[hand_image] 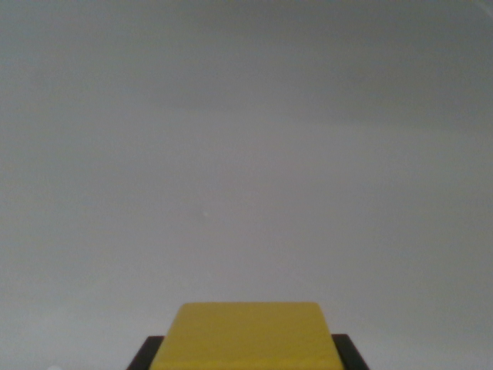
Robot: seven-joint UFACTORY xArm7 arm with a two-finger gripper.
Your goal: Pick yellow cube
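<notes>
The yellow cube (pixel 248 336) fills the bottom centre of the wrist view, its flat top face toward the camera. Two black fingers (pixel 146 354) flank it, one at its left lower corner and one at its right (pixel 350 354); both lie tight against its sides. My gripper (pixel 248 356) looks shut on the cube. The cube's lower part and the fingertips are cut off by the bottom edge of the view.
A plain grey surface (pixel 246 154) spreads over the rest of the view, with no other object on it.
</notes>
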